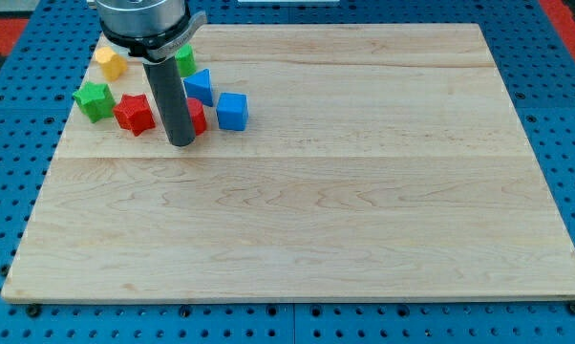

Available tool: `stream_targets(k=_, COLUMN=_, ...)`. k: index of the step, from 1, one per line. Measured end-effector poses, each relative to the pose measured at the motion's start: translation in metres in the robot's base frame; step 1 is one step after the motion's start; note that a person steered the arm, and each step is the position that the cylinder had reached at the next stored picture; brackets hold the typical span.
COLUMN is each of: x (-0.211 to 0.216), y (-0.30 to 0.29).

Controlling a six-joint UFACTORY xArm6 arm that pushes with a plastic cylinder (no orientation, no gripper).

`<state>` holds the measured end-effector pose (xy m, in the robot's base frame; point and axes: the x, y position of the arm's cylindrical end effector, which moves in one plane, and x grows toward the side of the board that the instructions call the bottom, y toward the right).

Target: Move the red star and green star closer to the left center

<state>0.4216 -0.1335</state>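
Pale wood desk (364,239), blocks bunched at the view's top left corner. Red star (134,113) just beside green star (94,99), nearly touching, green nearer the left edge. Dark rod planted between the red star and a second red block (197,117), half hidden behind the rod, shape not clear. My tip (181,143) down on the wood just right of the red star, slightly toward the view's bottom. No jaws on this arm, only the bare rod, holding nothing. Two blue blocks close by: one (200,86) behind the rod, a blue cube (232,111) to its right. Yellow block (110,63) and a green block (184,60) farther up, the latter partly covered by the arm's head.

Judged stage: early, both stars up in the corner cluster, left center not yet reached. Next move likely calls for bringing the tip round above the stars, then pushing them down the view along the left side.

Little margin left of the green star before the desk's edge; a sideways shove risks tipping it off. Open wood below the pair and across the whole bottom and right.
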Motion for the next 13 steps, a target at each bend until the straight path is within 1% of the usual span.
stream_targets(k=1, x=0.025, y=-0.038)
stream_targets(k=2, x=0.016, y=-0.071)
stream_targets(k=3, x=0.005, y=-0.088)
stream_targets(k=5, x=-0.016, y=-0.088)
stream_targets(k=6, x=-0.018, y=-0.088)
stream_targets(k=8, x=-0.014, y=-0.168)
stream_targets(k=10, x=-0.024, y=-0.171)
stream_targets(k=11, x=-0.04, y=-0.171)
stream_targets(k=12, x=-0.089, y=-0.171)
stream_targets(k=13, x=-0.112, y=-0.167)
